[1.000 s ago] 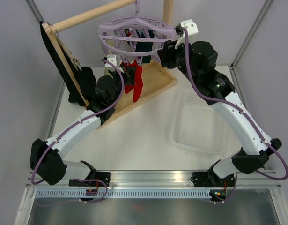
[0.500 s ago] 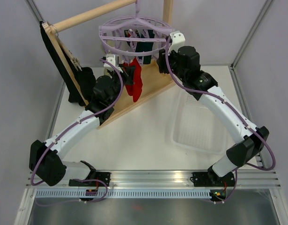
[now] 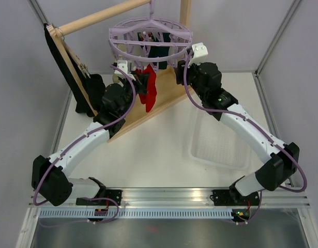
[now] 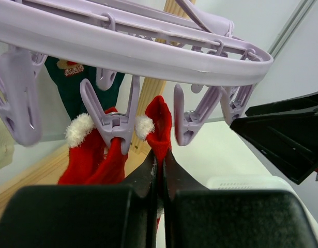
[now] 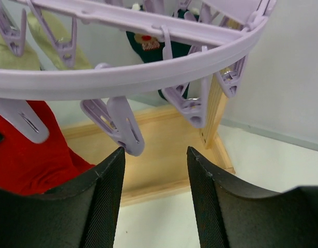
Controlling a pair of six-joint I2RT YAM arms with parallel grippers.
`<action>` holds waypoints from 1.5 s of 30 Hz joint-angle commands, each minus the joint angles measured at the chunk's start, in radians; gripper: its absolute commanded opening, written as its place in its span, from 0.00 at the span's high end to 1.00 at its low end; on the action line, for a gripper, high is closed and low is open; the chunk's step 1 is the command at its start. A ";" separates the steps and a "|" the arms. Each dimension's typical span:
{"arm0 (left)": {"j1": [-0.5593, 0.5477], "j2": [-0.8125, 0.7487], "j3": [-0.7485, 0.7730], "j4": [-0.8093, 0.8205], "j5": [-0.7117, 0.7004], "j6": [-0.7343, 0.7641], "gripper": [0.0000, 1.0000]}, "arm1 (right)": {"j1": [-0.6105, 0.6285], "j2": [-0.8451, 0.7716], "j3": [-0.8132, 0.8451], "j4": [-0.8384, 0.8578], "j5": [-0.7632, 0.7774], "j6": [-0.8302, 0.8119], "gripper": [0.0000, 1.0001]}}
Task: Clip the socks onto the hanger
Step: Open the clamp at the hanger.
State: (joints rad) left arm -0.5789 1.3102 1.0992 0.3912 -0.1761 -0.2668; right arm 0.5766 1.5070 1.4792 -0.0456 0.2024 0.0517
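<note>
A white desk (image 3: 148, 155) sits boxed in by pale grey walls. At far left a long black cloth (image 3: 58, 51) hangs on the wooden rack (image 3: 96, 18), whose base board slants across the desk. The lavender hanger (image 3: 150, 32) hangs at top centre, with a dark teal sock (image 3: 160, 51) and a cream sock (image 5: 42, 31) clipped beneath it. A clear plastic bin (image 3: 221, 139) lies to the right. The left arm reaches up and inward. Its left claw (image 4: 159, 160) is clenched on a red sock (image 4: 160, 119), held just under the ring between two clips, beside a clipped red sock (image 4: 89, 155). The right arm arches in from the right. Its right claw (image 5: 154, 155) is released, fingers spread on nothing, just below the hanger's rim.
</note>
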 commanded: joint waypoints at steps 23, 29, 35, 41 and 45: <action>0.005 -0.037 -0.004 0.015 0.032 0.057 0.98 | 0.189 0.068 0.030 0.280 0.397 -0.128 0.40; 0.005 -0.040 -0.004 0.011 0.032 0.060 0.98 | 0.195 0.085 0.053 0.299 0.430 -0.133 0.38; 0.007 -0.037 0.010 -0.008 0.035 0.075 0.98 | 0.195 0.131 0.145 0.251 0.471 -0.133 0.37; 0.007 -0.057 0.014 -0.032 0.036 0.092 0.98 | 0.193 0.205 0.277 0.139 0.440 -0.118 0.36; 0.010 -0.060 0.016 -0.032 0.038 0.092 0.98 | 0.193 0.229 0.334 0.090 0.446 -0.119 0.36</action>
State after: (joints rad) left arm -0.5770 1.2850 1.0954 0.3473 -0.1520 -0.2138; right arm 0.7715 1.7203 1.7386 0.0746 0.6357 -0.0738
